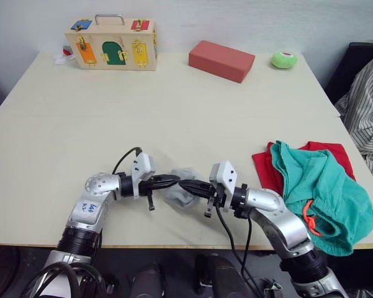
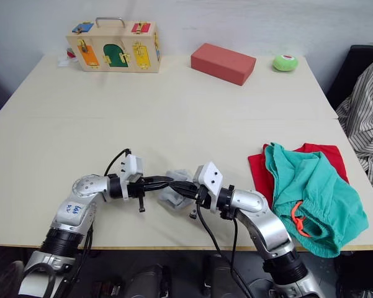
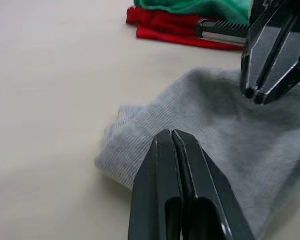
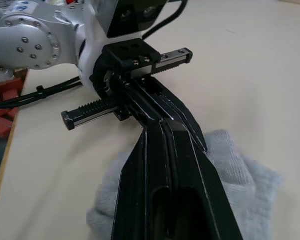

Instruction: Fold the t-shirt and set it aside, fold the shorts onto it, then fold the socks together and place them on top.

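Cream-coloured desk (image 1: 174, 118) fills the scene, its near edge at 6 o'clock. Near that edge, slightly toward 6 o'clock from centre, the grey socks (image 1: 180, 194) lie in a small bunch on the surface. The left claw (image 1: 172, 180) comes in from 9 o'clock with its fingers clenched together, tips resting on the socks; the right claw (image 1: 185, 184) comes in from 3 o'clock, likewise clenched, its tips over the same bunch and nearly meeting the left one. At 4 o'clock, the teal shorts (image 1: 316, 186) sit on the red t-shirt (image 1: 267, 171), orange drawstring showing. Farther back, at 12 o'clock, a red-brown block (image 1: 221, 60); at 11 o'clock a wooden latch box (image 1: 112, 45); at 1 o'clock a green ball (image 1: 283, 59).
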`<state>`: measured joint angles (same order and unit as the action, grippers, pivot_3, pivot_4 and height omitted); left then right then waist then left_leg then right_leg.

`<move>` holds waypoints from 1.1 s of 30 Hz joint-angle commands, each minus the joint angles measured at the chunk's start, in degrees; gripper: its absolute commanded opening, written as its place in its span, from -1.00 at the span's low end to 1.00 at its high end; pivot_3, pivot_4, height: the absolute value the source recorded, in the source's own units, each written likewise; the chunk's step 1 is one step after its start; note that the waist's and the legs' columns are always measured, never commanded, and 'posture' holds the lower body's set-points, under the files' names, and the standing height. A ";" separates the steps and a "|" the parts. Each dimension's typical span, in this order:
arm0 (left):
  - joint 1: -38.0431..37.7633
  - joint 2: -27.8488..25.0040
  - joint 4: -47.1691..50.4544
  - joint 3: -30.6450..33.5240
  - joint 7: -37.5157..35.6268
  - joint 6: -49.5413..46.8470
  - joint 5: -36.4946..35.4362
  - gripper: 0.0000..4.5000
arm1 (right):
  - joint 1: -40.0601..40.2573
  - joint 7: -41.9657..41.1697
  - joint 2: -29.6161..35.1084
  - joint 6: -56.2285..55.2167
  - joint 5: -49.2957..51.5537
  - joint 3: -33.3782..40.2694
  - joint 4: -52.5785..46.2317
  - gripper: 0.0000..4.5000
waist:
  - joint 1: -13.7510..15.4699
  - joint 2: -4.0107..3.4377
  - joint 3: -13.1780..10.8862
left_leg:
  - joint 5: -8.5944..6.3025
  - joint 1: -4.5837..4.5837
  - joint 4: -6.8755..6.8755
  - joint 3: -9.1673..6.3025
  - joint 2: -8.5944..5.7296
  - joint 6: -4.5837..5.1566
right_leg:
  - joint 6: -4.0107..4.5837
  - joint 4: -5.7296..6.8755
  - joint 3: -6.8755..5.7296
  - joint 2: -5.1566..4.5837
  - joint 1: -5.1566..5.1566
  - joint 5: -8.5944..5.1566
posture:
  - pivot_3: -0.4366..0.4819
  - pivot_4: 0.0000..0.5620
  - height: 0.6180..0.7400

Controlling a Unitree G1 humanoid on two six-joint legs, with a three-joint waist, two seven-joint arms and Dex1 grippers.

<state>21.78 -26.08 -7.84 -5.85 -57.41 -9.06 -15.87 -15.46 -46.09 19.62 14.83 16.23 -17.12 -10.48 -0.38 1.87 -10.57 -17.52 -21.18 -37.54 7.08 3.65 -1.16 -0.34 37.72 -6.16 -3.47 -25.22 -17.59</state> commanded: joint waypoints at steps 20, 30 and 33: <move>-1.41 1.60 1.91 0.78 1.87 0.86 -0.86 -0.99 | 1.19 -3.77 -0.42 -12.08 1.59 4.99 6.01 -1.00 | -0.02 -0.02 -0.01 | -0.16 0.79 0.20 -0.03 0.05 0.06 | -0.01 -0.12 0.00 -0.01 0.79 0.00 | -0.05 -0.47 1.00; -2.45 0.66 0.87 -0.32 1.09 1.81 0.82 -1.00 | 3.97 -1.07 -0.50 -0.83 10.27 9.68 1.31 -0.93 | 0.18 -0.04 -0.02 | -0.17 0.77 0.23 -0.02 0.03 0.06 | -0.01 -0.17 -0.01 -0.02 0.78 0.00 | -0.05 -0.47 1.00; -2.95 0.34 1.33 -0.47 0.31 2.75 0.76 -1.00 | 4.36 -0.01 3.71 11.52 18.04 13.17 -6.02 -0.59 | 0.12 -0.07 -0.04 | -0.18 0.76 0.23 -0.03 0.04 0.08 | -0.01 -0.17 0.01 -0.04 0.78 0.00 | -0.05 -0.47 1.00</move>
<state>19.63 -25.38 -7.57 -5.98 -56.23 -7.11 -15.15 -10.92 -46.80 22.16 20.37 28.84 -6.42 -11.39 -0.26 1.80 -10.61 -17.70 -20.42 -37.31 7.04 3.70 -1.08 -0.35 37.54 -6.16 -3.51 -24.44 -17.59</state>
